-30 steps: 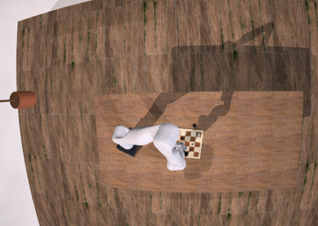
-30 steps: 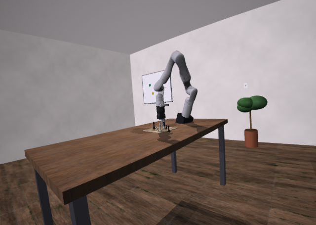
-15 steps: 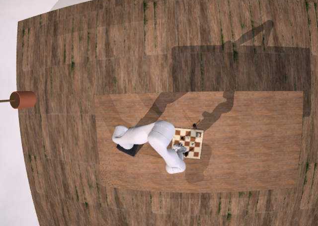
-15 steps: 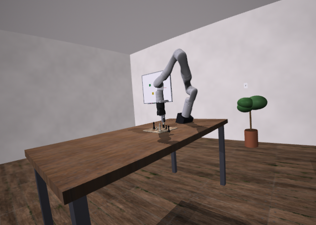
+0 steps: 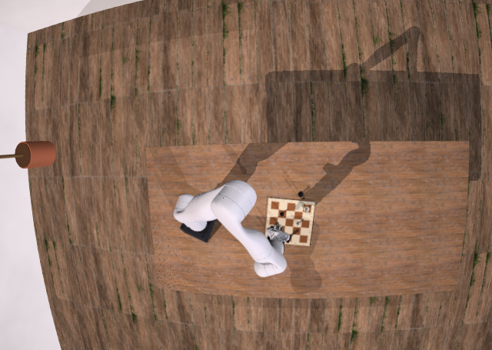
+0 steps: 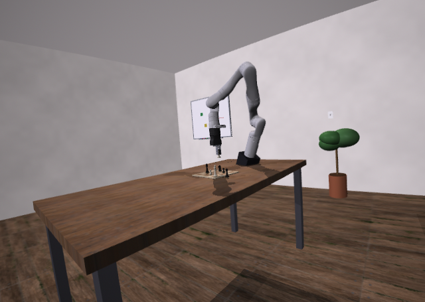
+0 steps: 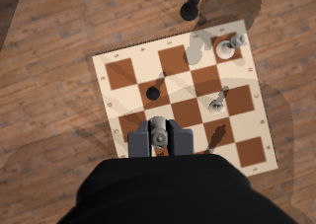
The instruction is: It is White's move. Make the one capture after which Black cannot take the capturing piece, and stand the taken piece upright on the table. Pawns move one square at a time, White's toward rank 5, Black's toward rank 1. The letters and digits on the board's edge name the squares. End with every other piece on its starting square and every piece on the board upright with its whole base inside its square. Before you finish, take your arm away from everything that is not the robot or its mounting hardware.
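Note:
My gripper (image 7: 158, 132) (image 6: 218, 153) (image 5: 277, 233) is shut on a small white piece (image 7: 158, 135) (image 6: 218, 156), seemingly a pawn, and holds it above the near left part of the chessboard (image 7: 257, 152) (image 5: 304, 238) (image 6: 200, 174). On the board stand a black pawn (image 7: 153, 92) (image 5: 282, 212), a small white piece (image 7: 217, 105) (image 5: 298, 223) and a taller white piece (image 7: 225, 50) (image 5: 307, 208) at the far right corner. A black piece (image 7: 190, 9) (image 5: 300, 192) stands upright on the table (image 7: 49, 61) (image 5: 397, 219) (image 6: 137, 206) just beyond the board's far edge.
The arm's base (image 5: 196, 231) (image 6: 247, 160) sits on the table beside the board. Arm shadows fall across the board and the table. A potted plant (image 6: 338, 154) and a whiteboard (image 6: 202, 120) stand away from the table.

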